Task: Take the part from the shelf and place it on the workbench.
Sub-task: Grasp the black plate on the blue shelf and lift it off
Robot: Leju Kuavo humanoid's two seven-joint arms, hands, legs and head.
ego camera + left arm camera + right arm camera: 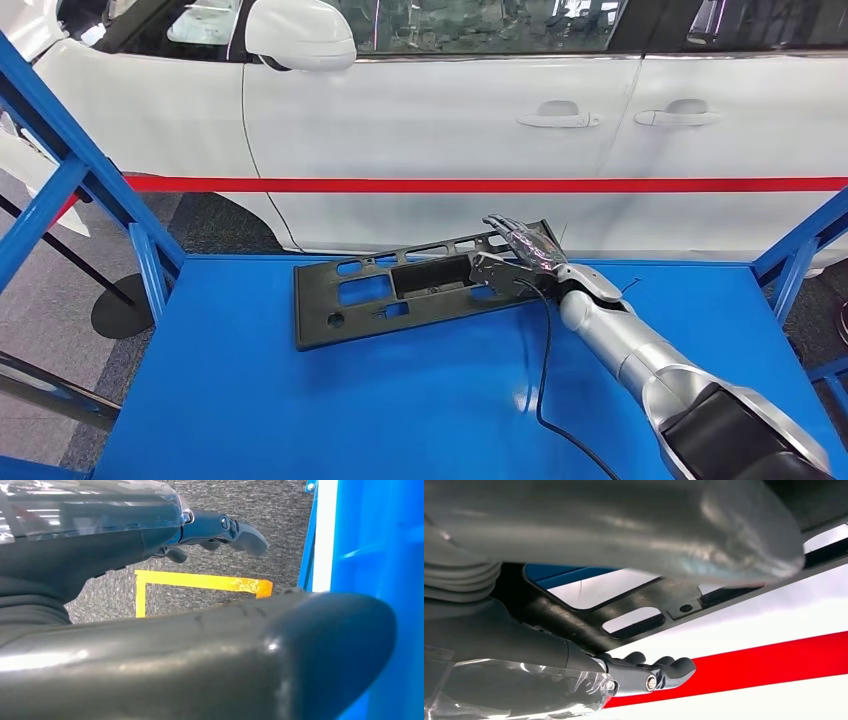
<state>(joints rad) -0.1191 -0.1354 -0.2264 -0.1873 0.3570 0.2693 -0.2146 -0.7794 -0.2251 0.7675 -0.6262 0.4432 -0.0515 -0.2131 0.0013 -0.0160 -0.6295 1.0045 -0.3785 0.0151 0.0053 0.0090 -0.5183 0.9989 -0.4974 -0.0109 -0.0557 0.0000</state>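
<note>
- The part (pixel 410 287) is tilted on the tabletop (pixel 300 400), toward its far edge.
- Its right end is raised, with the open right hand (pixel 520 252) at it.
- A car (pixel 450 110) is parked behind the tabletop.

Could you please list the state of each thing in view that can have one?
Black part: tilted on the blue workbench, its right end raised.
Right hand: open at the part's right end, fingers straight.
Left hand: holds nothing, fingers curled, over grey floor.
Car doors: closed.
</note>
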